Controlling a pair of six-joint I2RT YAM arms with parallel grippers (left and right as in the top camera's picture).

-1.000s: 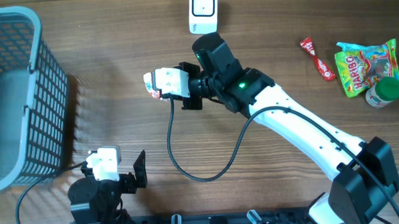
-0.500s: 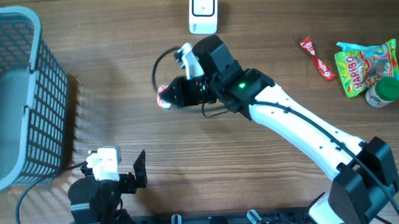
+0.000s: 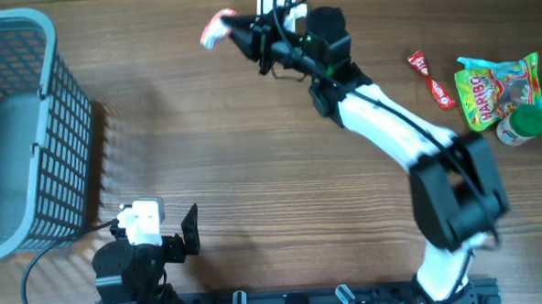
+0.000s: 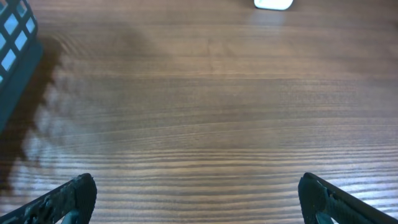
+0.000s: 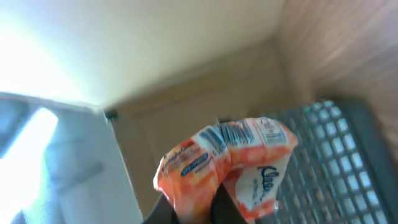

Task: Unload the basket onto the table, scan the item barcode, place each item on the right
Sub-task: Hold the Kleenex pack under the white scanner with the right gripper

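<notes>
right gripper point(image 3: 232, 25) swung up, gripping orange packet point(image 5: 227, 162)

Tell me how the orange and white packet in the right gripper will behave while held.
The packet looks soft and floppy: its film is creased and bends where the right gripper pinches it. Probably light, since a pinch at one end carries it. The glossy wrapper may slip or sag, tilting the barcode.

Open table point(image 3: 253, 162) beside basket point(image 3: 69, 152)
</notes>
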